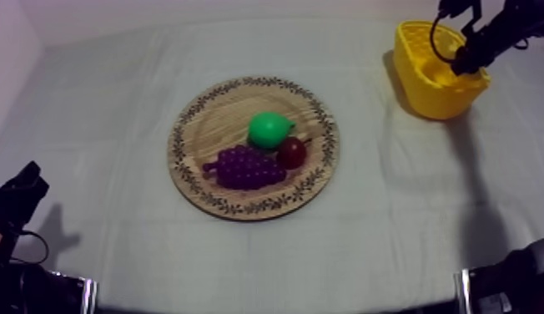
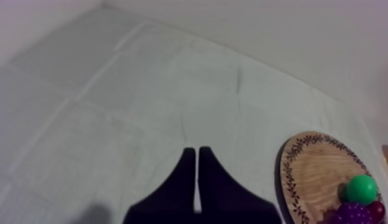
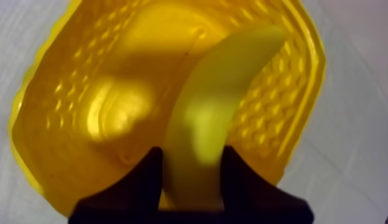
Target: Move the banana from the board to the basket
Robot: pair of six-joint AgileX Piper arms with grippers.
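A yellow banana (image 3: 214, 113) hangs over the inside of the yellow basket (image 3: 83, 107), with my right gripper (image 3: 192, 173) shut on its upper end. From above, my right gripper (image 1: 467, 57) is over the basket (image 1: 438, 88) at the table's back right. The round wooden board (image 1: 209, 125) in the middle carries a green pear (image 1: 269, 129), purple grapes (image 1: 246, 167) and a small red fruit (image 1: 292, 152). My left gripper (image 2: 196, 156) is shut on nothing over bare cloth, left of the board (image 2: 312, 170); it rests low at the left (image 1: 21, 188).
The grey-white cloth (image 1: 108, 108) lies bare around the board. A wall runs along the table's far edge and left side. My right arm's base (image 1: 513, 280) sits at the front right corner.
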